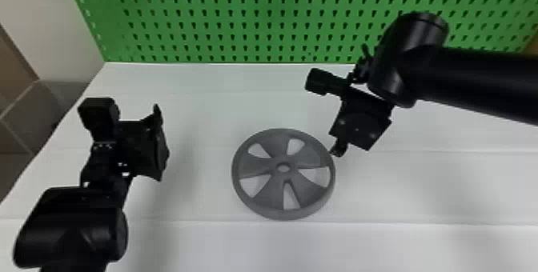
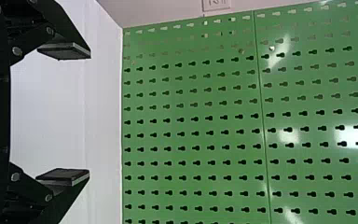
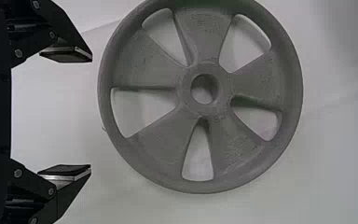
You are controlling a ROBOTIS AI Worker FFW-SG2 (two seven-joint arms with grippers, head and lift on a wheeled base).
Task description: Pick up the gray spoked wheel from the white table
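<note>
The gray spoked wheel (image 1: 262, 199) is laid flat on the white tabletop (image 1: 192, 91), close to the middle from left to right. Its round rim is joined to the hub by five broad spokes, which are parted by five openings, and the hub is pierced by a round hole. White is seen through the openings.

The right gripper (image 1: 347, 141) is placed at the far right side of the wheel, tilted down, with its lower end just beside the rim; whether the rim is touched cannot be told. In the right wrist view, its fingers (image 3: 66, 55) are spread wide apart and nothing is held between them. The wheel is seen just beyond the fingertips.

The left gripper (image 1: 160, 147) is held over the left part of the tabletop, well apart from the wheel. In the left wrist view, its fingers (image 2: 65, 50) are also set wide apart, and nothing is gripped by them.

The far edge of the tabletop is backed by an upright green board (image 1: 256, 19), which is pierced by rows of small keyhole-shaped slots. To the left of the board, a pale wall (image 1: 40, 31) is seen. The tabletop is crossed from left to right by faint lines.
</note>
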